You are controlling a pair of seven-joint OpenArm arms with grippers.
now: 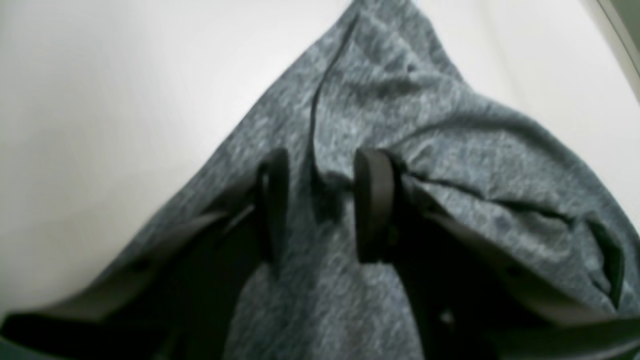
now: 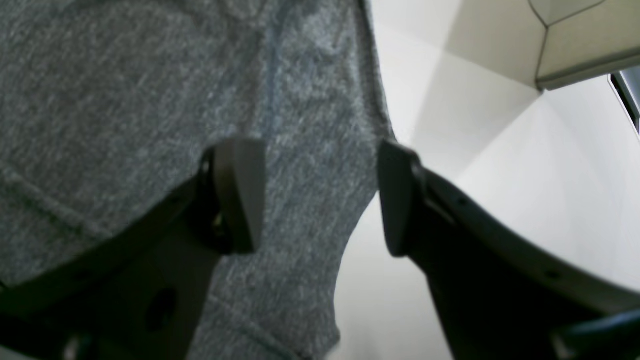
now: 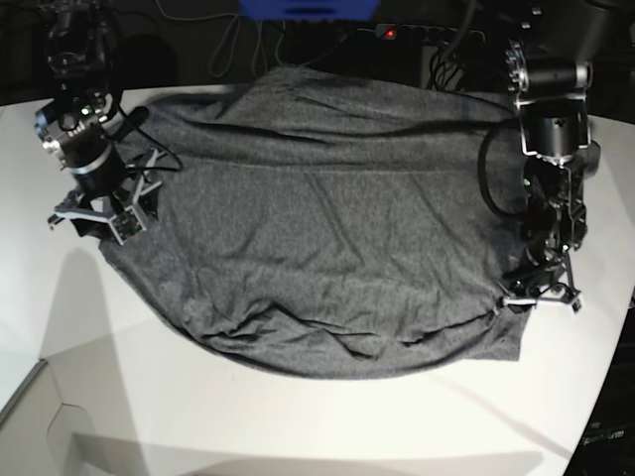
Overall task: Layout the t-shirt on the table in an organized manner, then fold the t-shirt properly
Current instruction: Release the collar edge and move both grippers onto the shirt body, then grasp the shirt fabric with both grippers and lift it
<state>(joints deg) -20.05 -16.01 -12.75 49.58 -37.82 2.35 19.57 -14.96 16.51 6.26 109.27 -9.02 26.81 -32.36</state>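
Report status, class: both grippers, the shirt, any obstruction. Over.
Left gripper astride a t-shirt ridge, grip unconfirmed. Right gripper open over the hem. Shirt spread on table, wrinkled. No obstruction.

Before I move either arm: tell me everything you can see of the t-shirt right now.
The t-shirt is plain heathered dark grey knit, spread wide but wrinkled across the white table, with rumpled folds along its near hem. The left gripper straddles a raised crease at one side edge, jaws partly closed around the cloth. The right gripper stands open over the opposite edge, one finger above fabric, the other above bare table.

1 t-shirt (image 3: 327,238), 1 table (image 3: 298,426), 2 grippers.
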